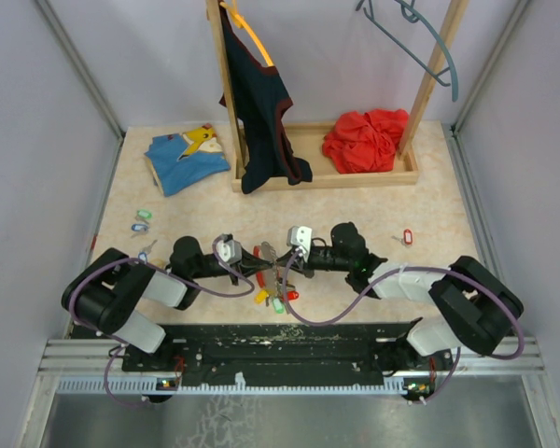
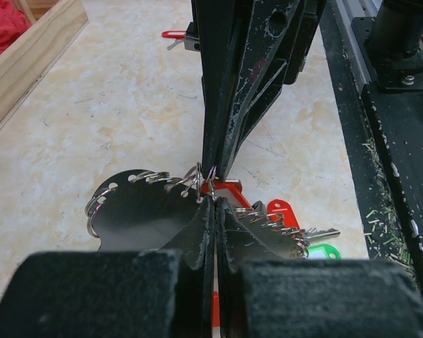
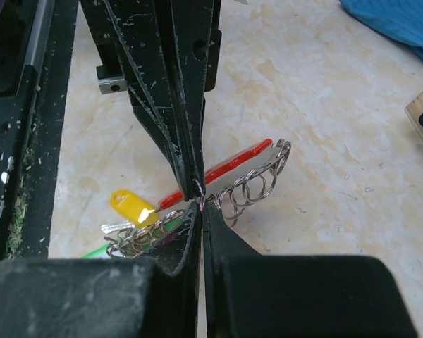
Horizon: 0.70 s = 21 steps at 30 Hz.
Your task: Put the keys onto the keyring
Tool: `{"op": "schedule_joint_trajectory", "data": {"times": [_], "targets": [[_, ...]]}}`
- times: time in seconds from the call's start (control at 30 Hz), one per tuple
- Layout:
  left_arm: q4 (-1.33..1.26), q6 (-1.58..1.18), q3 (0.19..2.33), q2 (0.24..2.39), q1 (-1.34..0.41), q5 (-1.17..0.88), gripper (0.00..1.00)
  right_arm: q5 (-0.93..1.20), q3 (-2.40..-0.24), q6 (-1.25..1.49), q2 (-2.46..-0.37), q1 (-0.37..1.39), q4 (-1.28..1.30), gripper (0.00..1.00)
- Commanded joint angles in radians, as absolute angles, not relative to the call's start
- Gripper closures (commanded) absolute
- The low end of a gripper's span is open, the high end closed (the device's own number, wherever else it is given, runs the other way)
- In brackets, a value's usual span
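Both grippers meet tip to tip at the table's near middle. My left gripper (image 1: 264,272) (image 2: 215,202) is shut, pinching a thin silver keyring (image 2: 206,177) at its tips. My right gripper (image 1: 282,270) (image 3: 200,203) is shut on the same keyring (image 3: 257,184) from the opposite side. Keys hang below in a cluster (image 1: 273,291): a yellow tag (image 3: 130,208), a red tag (image 3: 218,171), a green tag (image 2: 323,251), another red tag (image 2: 282,211) and a silver key blade (image 2: 323,233). The ring's pinched part is mostly hidden between the fingers.
Loose keys lie on the table: a red-tagged one (image 1: 406,237) at right, green-tagged (image 1: 143,216) and blue-tagged (image 1: 140,227) ones at left. A wooden rack (image 1: 327,175) at the back holds a dark garment (image 1: 261,103) and red cloth (image 1: 366,140). Blue clothing (image 1: 185,159) lies back left.
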State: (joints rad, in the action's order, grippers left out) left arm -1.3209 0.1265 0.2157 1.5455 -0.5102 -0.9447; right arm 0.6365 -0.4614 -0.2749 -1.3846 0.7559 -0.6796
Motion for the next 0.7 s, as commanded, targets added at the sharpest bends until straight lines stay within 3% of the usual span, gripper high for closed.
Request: {"op": "schedule_joint_trajectory", "data": {"times": [0.0,0.67], "targets": [[-1.322,0.09,0.25,1.525,-0.522,-0.959,1.0,0.71,-0.534,-0.322,-1.391,0.769,-0.703,1.0],[-1.034,0.006,0.329,1.457,-0.506,-0.814,1.0,0.53,-0.505,-0.549,-1.324,0.838,-0.538,1.0]]}}
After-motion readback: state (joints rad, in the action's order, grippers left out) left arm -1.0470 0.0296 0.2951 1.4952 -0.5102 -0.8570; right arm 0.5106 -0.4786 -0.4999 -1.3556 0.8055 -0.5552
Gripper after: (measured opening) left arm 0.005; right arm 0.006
